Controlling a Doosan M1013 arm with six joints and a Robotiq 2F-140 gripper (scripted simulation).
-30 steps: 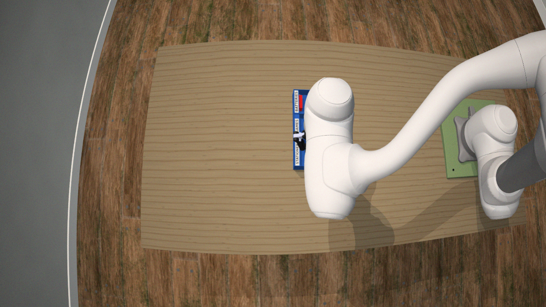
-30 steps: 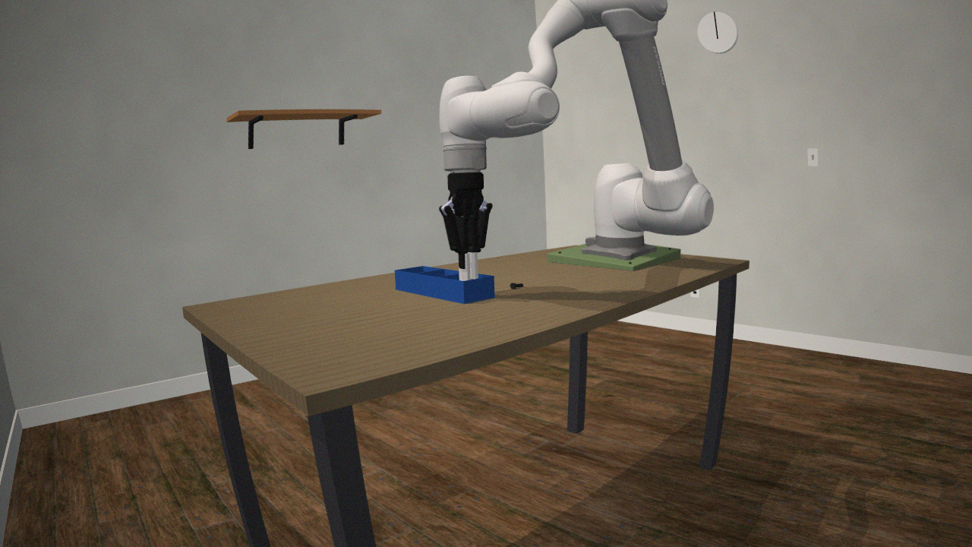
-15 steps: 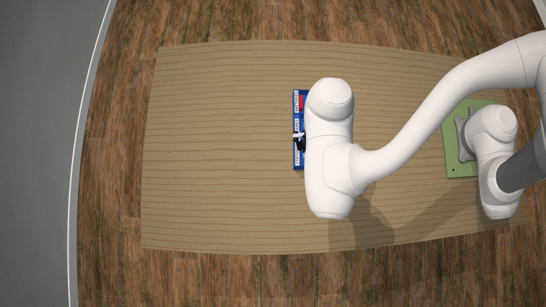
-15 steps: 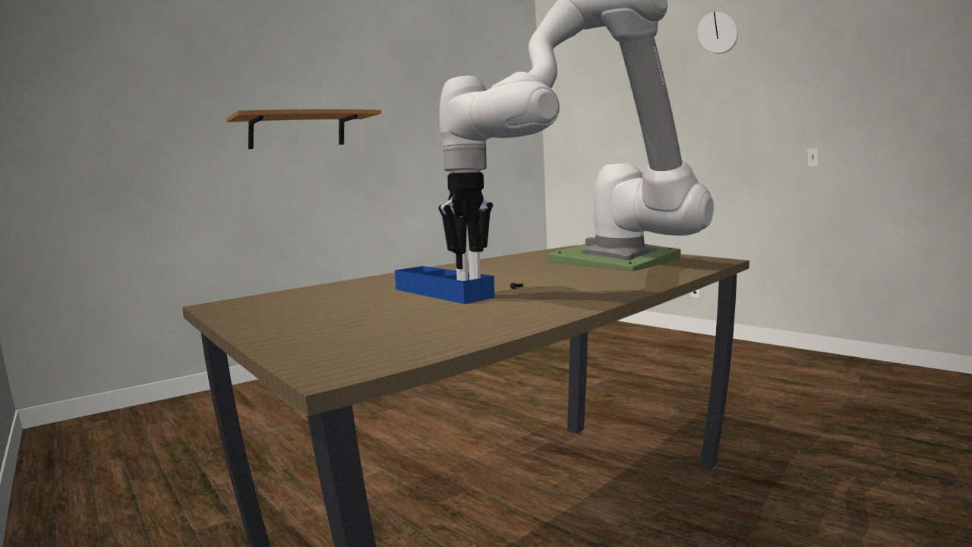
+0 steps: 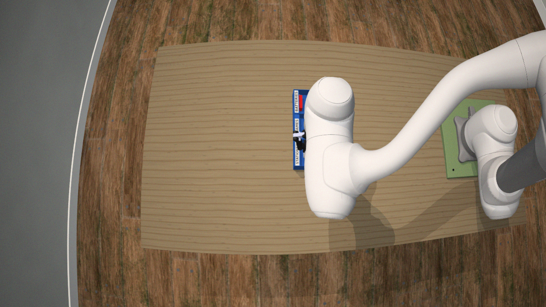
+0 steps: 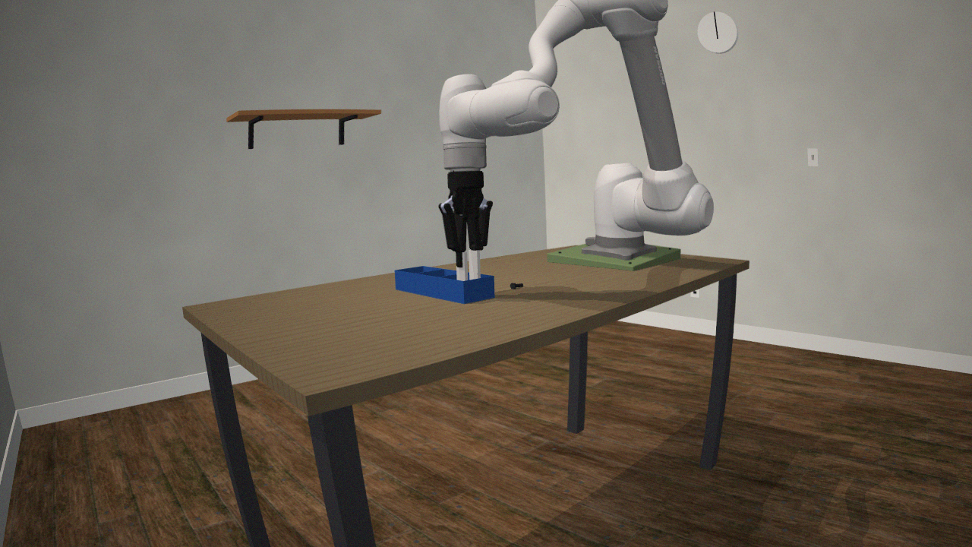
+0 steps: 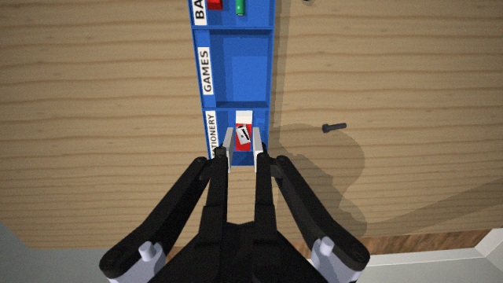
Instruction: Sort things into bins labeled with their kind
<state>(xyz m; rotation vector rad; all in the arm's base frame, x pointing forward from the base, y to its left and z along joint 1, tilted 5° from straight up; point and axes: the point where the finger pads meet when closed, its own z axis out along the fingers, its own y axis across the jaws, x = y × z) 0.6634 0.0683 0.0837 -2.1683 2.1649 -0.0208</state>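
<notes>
Over blue STATIONERY compartment (image 7: 240,155): black claw (image 7: 240,147) released, parted; small grey sharpener (image 7: 243,135) lies loose below, on a red-white eraser.

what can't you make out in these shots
Top: the arm hides most of the bin.
Wrist: the top edge cuts the batteries label; the claw covers the start of the stationery label.
Exterior: the bin wall hides its contents; the bolt is tiny.
</notes>
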